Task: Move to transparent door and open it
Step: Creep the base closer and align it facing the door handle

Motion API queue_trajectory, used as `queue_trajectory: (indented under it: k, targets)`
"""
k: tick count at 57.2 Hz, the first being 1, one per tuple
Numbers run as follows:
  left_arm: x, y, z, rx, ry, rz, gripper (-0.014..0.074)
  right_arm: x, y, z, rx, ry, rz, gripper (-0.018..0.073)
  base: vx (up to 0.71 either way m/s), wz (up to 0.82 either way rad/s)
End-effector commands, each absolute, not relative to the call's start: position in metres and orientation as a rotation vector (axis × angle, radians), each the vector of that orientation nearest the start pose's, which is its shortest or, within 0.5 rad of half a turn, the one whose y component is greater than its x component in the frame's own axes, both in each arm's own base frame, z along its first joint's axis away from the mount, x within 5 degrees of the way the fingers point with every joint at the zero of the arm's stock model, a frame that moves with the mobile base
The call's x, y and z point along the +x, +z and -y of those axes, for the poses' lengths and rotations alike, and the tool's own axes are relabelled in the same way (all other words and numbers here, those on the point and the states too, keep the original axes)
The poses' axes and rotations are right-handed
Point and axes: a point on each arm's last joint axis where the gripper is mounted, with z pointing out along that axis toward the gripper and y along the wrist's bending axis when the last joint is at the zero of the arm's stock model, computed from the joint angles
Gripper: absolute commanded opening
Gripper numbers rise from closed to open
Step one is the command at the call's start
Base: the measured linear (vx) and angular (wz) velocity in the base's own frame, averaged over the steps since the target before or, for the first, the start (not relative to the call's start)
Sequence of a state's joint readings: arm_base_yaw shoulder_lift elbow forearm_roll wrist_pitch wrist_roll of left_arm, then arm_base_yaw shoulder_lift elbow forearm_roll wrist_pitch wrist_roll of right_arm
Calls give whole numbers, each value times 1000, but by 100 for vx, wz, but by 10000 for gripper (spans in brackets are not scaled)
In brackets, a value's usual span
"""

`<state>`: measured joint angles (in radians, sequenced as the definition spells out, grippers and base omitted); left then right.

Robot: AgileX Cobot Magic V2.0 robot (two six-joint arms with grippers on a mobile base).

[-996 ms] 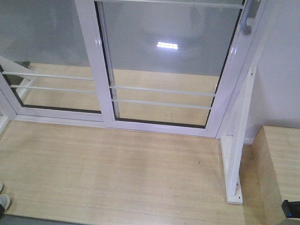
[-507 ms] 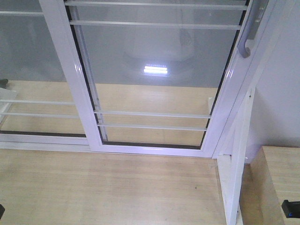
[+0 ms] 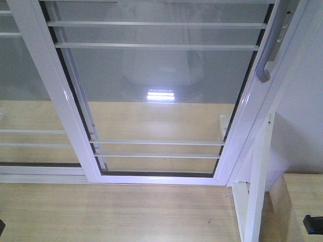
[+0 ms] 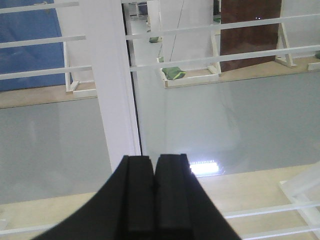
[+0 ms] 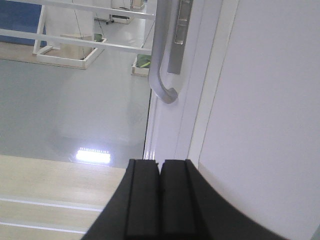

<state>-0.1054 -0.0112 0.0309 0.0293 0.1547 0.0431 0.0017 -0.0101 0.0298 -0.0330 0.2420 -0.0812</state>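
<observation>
The transparent door [image 3: 161,80] filled most of the front view, its glossy white frame standing on the light wooden floor [image 3: 116,214], with thin white bars crossing the glass near the top and again low down. A ceiling light was reflected in the grey floor seen through the pane. The curved grey handle [image 3: 266,63] sat on the door's right stile, close to the pale wall [image 3: 303,121]. To the left stood a second barred glass panel [image 3: 25,91]. In the right wrist view, the right pincer [image 5: 160,167] was pressed together with nothing between its fingers, below the handle [image 5: 161,65] and apart from it. The left pincer [image 4: 154,165] was likewise pressed together and empty, facing a white upright [image 4: 112,75] of the frame.
</observation>
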Motion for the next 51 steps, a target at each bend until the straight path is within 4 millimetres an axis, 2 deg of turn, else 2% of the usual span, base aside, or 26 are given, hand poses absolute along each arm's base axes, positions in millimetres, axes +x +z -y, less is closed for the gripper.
queue_trajectory:
  k: [1,51]
  targets:
    - [56,195,6,132,-41,-1563,3,56,188,1,-96,-102,-1654,-1,17,-7]
    - [59,193,7,138,-43,-1600,3,57,187,1,-95,-98,-1676,-1,3,-2]
